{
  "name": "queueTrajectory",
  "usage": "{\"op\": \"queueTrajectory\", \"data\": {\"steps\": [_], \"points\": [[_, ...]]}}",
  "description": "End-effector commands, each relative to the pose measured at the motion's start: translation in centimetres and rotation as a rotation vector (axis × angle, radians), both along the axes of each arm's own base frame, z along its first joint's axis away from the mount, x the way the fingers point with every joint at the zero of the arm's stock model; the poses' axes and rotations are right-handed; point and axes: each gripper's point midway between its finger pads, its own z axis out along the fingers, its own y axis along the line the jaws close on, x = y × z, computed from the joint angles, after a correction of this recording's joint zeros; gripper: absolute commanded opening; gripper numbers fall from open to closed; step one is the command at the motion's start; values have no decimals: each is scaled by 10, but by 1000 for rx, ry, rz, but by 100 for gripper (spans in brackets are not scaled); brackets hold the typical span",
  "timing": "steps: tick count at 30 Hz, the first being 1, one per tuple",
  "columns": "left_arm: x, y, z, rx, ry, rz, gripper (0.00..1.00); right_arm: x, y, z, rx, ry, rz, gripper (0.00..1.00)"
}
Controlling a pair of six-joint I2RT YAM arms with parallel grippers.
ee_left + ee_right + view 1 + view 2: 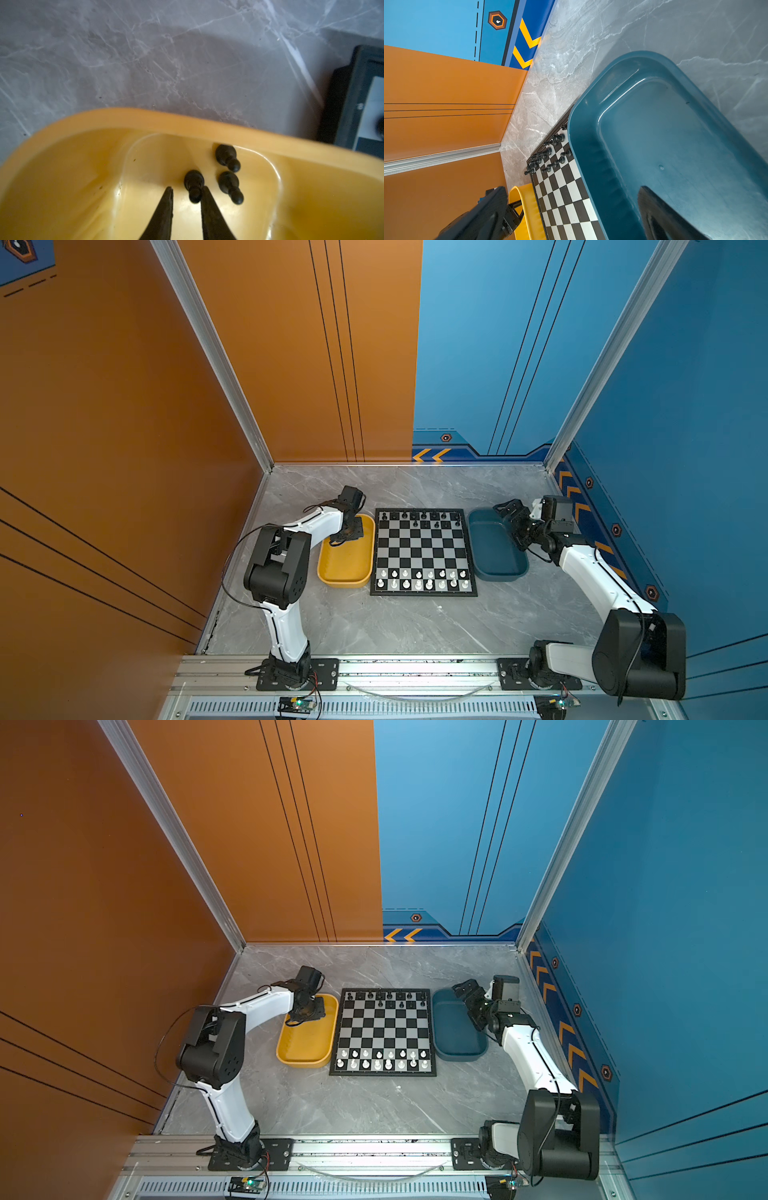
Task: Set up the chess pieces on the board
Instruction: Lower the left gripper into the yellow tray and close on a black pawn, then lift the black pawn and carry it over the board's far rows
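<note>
Slippage threatens: the left tool (187, 188), jaws apart astride a black pawn (194, 180) standing in the yellow tray (145, 118) beside the board (423, 551), may pinch its rounded head and squirt it against two neighbouring pawns (225, 153).

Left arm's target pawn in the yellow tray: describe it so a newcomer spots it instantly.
Find the yellow tray left of the chessboard; three black pawns stand upright at its far end. The target pawn is the one between the left gripper's open jaws; the other two pawns stand outside them, on the chessboard's side.
</note>
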Motion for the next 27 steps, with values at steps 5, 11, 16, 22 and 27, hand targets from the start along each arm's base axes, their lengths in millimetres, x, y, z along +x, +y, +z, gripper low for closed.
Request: {"op": "queueTrajectory", "data": {"steps": [5,11,16,22,27], "points": [[6,-3,-5,-31,8,6,25,5,2,6,-15,-8,10,100],[6,-3,-4,-32,5,6,23,5,2,6,-16,-8,11,100],[6,-4,1,-35,-6,4,23,5,2,7,-17,-9,12,100],[7,-4,6,-37,-18,5,24,4,2,7,-15,-6,12,100],[8,-4,11,-38,-30,5,24,4,2,8,-17,-10,12,100]]}}
